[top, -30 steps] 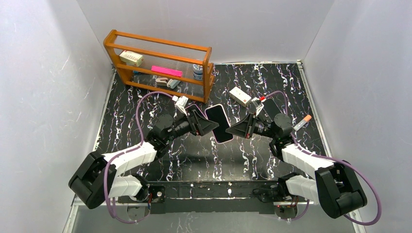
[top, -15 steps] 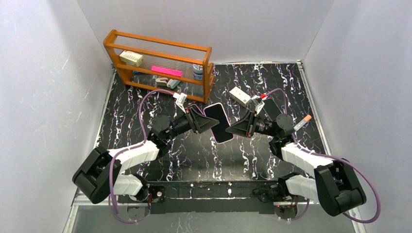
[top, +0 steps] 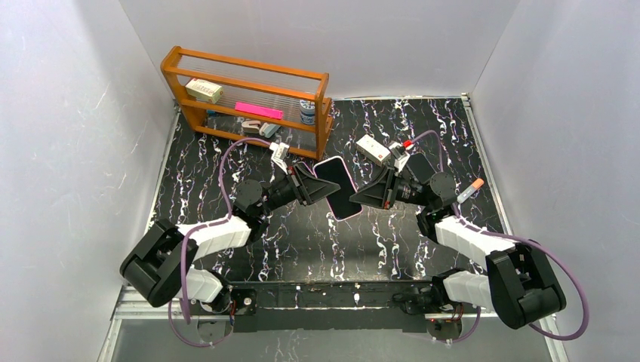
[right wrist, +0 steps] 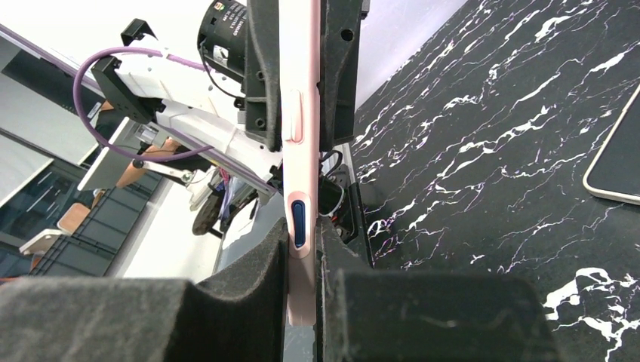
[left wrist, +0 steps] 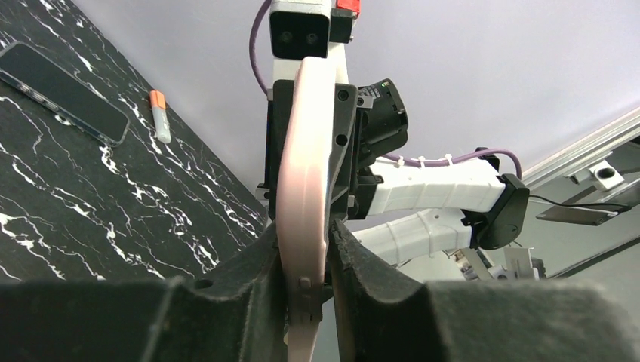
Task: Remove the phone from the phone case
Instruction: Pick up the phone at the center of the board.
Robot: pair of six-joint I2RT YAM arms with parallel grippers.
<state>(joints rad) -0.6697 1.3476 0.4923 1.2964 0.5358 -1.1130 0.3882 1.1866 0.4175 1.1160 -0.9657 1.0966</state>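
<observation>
The phone (top: 337,188), black screen up, sits in its pink phone case (left wrist: 302,151) and hangs in the air over the middle of the table. My left gripper (top: 323,191) pinches the case's left long edge. In the left wrist view the left gripper (left wrist: 306,249) has both fingers pressed against the pink edge. My right gripper (top: 356,197) clamps the opposite long edge. In the right wrist view the right gripper (right wrist: 303,249) is shut on the case (right wrist: 300,113) just beside a blue side button (right wrist: 299,223).
A second dark phone (top: 423,167) lies flat on the black marble table (top: 302,241) behind the right arm, with an orange-capped marker (top: 469,188) beside it. A white box (top: 373,148) lies further back. A wooden shelf (top: 249,98) with small items stands at the back left.
My left gripper has closed from wide open onto the case's left edge. Both arms and the phone have shifted slightly toward the back of the table.
</observation>
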